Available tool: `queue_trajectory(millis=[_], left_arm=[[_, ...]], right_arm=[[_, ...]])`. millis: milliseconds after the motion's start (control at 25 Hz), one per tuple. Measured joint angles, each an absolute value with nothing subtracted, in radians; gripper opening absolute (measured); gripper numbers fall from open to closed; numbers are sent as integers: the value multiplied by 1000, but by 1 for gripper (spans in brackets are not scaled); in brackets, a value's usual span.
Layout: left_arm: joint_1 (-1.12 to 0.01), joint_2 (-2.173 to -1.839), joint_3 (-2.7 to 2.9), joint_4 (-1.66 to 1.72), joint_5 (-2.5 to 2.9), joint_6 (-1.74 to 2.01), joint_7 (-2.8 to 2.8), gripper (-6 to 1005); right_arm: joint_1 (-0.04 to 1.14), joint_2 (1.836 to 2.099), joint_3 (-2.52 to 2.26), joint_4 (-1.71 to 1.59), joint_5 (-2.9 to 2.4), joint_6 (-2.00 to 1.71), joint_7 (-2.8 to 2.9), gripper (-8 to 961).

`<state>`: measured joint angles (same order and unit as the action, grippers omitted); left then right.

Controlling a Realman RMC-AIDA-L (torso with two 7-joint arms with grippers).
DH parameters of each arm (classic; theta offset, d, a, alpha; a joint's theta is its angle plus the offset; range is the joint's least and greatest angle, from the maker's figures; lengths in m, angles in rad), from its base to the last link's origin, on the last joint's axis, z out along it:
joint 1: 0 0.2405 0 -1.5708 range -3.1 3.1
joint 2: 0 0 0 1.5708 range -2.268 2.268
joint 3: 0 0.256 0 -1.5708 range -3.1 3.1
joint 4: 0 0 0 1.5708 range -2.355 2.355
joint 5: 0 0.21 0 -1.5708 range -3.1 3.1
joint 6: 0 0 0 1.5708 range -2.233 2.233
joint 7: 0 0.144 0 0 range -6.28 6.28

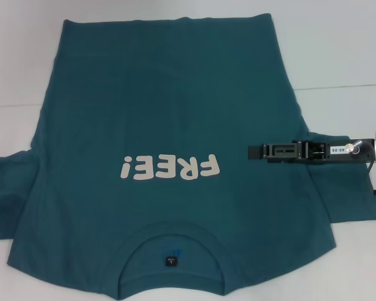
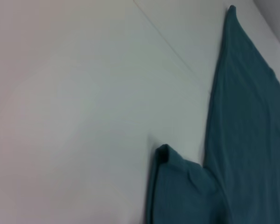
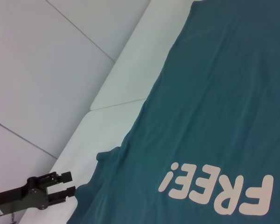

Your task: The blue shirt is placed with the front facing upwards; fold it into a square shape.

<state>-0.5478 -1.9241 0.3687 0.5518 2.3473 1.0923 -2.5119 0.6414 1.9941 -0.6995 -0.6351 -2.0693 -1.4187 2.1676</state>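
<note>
Lying flat, blue shirt; right gripper above it, left gripper open.

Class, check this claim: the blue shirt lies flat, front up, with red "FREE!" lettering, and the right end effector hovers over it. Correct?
Not quite: the head view shows white lettering, not red. The blue shirt does lie flat, front up, with the right end effector over it.

I see blue shirt spread flat, covering most of table. Bare table strips at 12, 2 and 10 o'clock: open passage. Right gripper hangs over shirt at 3 o'clock, only raised obstacle. Left gripper at 9 o'clock edge, beside sleeve, fingers apart.
</note>
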Motion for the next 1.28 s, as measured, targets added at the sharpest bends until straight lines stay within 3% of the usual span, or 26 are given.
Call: queue_trajectory(millis=[1280], left_arm=[[-565, -1920, 421, 542, 2370, 1146, -2566, 720]], right_arm=[[632, 1993, -699, -635, -2069, -1419, 2175, 917]])
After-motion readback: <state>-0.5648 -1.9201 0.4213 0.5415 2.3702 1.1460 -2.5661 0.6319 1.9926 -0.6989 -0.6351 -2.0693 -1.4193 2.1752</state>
